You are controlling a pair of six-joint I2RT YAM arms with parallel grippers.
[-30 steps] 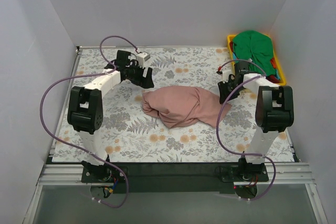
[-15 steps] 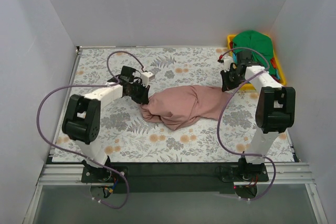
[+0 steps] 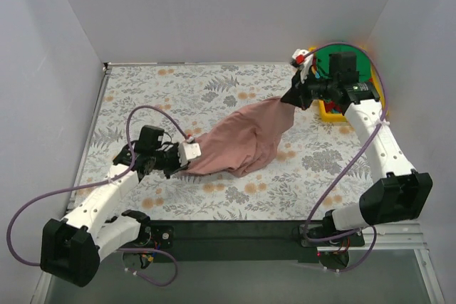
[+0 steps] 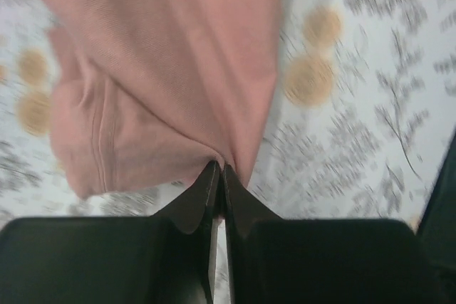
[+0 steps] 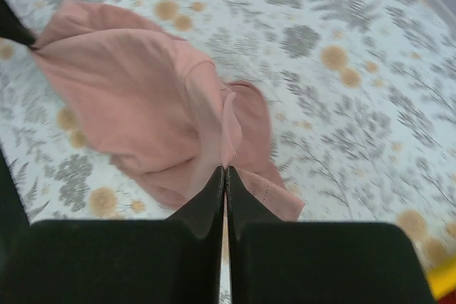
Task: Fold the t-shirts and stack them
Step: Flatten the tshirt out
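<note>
The pink shirt point(image 3: 241, 142) lies about the middle of the desk, drawn into a slanted band from near left to far right. It is creased and bunched rather than flat. The left hand point(image 4: 217, 170) is closed on its near-left end, a tuck of cloth pinched between the fingertips low over the desk. The right hand point(image 5: 224, 172) is closed on the far-right end, which appears lifted, while the shirt's middle sags onto the cover point(image 3: 178, 90). The task looks to be at an early point: this shirt is being stretched out, no fold shows in it, and no stack has been started anywhere. A green shirt point(image 3: 368, 62) sits in the yellow bin point(image 3: 328, 110) at the far right corner, mostly hidden behind the right arm, and has yet to be taken out and folded. The cover is pale, printed with grey ferns and orange blossoms, and lies smooth. Plain pale walls close the desk on the left, far and right sides.
</note>
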